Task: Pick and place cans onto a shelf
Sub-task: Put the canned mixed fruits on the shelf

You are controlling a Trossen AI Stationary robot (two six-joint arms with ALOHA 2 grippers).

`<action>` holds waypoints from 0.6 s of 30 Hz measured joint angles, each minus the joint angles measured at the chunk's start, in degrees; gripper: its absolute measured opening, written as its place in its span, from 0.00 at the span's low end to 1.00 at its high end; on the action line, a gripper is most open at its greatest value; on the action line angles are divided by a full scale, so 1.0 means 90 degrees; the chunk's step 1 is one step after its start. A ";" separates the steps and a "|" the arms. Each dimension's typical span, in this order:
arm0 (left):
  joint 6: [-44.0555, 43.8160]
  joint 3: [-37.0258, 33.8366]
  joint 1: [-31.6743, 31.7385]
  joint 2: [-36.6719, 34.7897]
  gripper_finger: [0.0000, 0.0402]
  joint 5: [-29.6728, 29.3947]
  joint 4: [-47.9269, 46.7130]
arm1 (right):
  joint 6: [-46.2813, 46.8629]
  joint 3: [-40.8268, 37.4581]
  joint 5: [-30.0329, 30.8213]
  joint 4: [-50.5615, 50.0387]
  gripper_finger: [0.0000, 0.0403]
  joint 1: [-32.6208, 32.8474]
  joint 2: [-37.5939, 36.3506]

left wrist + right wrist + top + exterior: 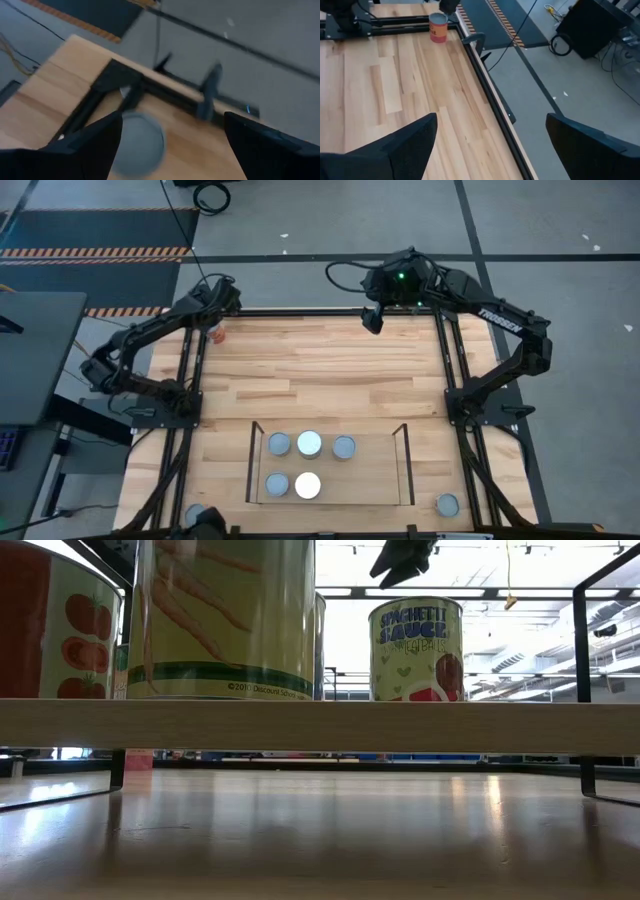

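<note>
A red-labelled can (pixel 216 333) stands upright on the table's far left corner. It also shows in the right wrist view (pixel 438 27). My left gripper (pixel 211 315) hangs open just above it. In the left wrist view the can's grey top (pixel 140 142) lies below the spread fingers of my left gripper (pixel 172 120). My right gripper (pixel 373 320) is open and empty, raised over the middle of the table's far edge; its wrist view shows the open fingers (pixel 490 117). The shelf (pixel 370 475) stands near the front edge with several cans on it (pixel 309 443).
Two more cans stand on the table beside the shelf, one at the near right (pixel 447 504) and one at the near left (pixel 197 515). A dark metal frame (pixel 190 370) runs along the table's sides. The low view shows the shelf board (pixel 320 727) with labelled cans (pixel 416 648).
</note>
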 joint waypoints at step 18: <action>0.0327 0.0792 0.0580 0.1762 0.83 0.0901 -0.0656 | -0.0538 0.0000 -0.0366 -0.1284 0.93 -0.0242 0.0000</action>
